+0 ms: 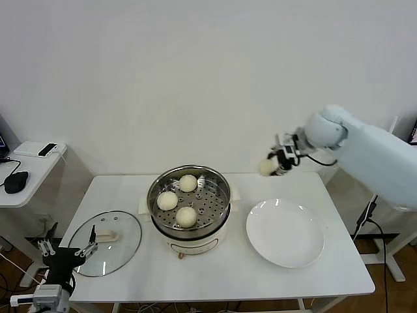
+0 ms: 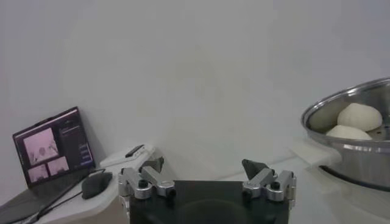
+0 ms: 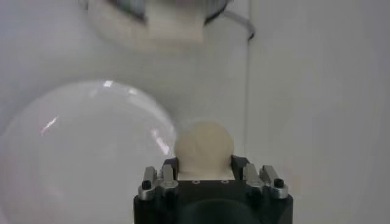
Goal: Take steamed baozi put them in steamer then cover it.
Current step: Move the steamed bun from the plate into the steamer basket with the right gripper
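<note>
A: Steamer (image 1: 189, 203)?
B: Mid worktop (image 1: 215, 274), three steamed baozi (image 1: 178, 199) inside, uncovered.
A: Fourth?
B: Clamped in the right gripper (image 1: 272, 164), raised in the air beyond the plate (image 1: 285, 233), right of the steamer.
A: Cover (image 1: 105, 242)?
B: Flat on the worktop left of the steamer. Left gripper (image 1: 64, 250) fingers spread, raised by the cover's near-left edge.

The baozi (image 1: 187, 216) are cream-white, and the steamer (image 1: 189, 195) is shiny silver with small holes. The plate (image 1: 285, 233) is plain white.
</note>
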Robot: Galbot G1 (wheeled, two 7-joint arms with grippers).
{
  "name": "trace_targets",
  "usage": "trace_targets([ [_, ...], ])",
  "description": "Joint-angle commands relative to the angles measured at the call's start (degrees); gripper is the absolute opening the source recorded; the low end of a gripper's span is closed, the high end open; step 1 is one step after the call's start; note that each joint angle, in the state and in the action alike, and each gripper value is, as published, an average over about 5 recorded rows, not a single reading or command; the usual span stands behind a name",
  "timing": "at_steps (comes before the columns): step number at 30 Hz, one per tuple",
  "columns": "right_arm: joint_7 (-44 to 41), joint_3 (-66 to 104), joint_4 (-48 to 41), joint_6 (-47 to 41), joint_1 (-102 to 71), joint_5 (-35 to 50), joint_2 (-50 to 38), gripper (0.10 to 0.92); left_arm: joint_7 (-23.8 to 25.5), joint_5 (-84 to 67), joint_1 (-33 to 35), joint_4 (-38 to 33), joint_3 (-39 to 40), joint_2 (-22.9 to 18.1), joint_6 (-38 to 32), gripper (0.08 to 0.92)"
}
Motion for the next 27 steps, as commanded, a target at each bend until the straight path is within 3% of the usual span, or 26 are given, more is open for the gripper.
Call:
trace_targets([
  [1, 4.90, -9.33, -0.47, -6.44, 9.45, 11.39, 14.11, 0.552, 0.01, 0.08, -0.11, 0.04, 0.01, -0.20, -0.02, 0.823],
  [13, 12.20, -12.96, -6.24, -13.48, 3.17, 19.56, 23.92, 0.552, 0.01, 0.02, -0.35, -0.09, -0.27, -0.58, -0.13, 0.823],
  [27, 14.07, -13.17, -10.15, -15.38, -2.64, 15.91, 23.92, 0.560, -0.02, -0.13, -0.60, 0.42, -0.27, -0.35, -0.21, 0.823],
])
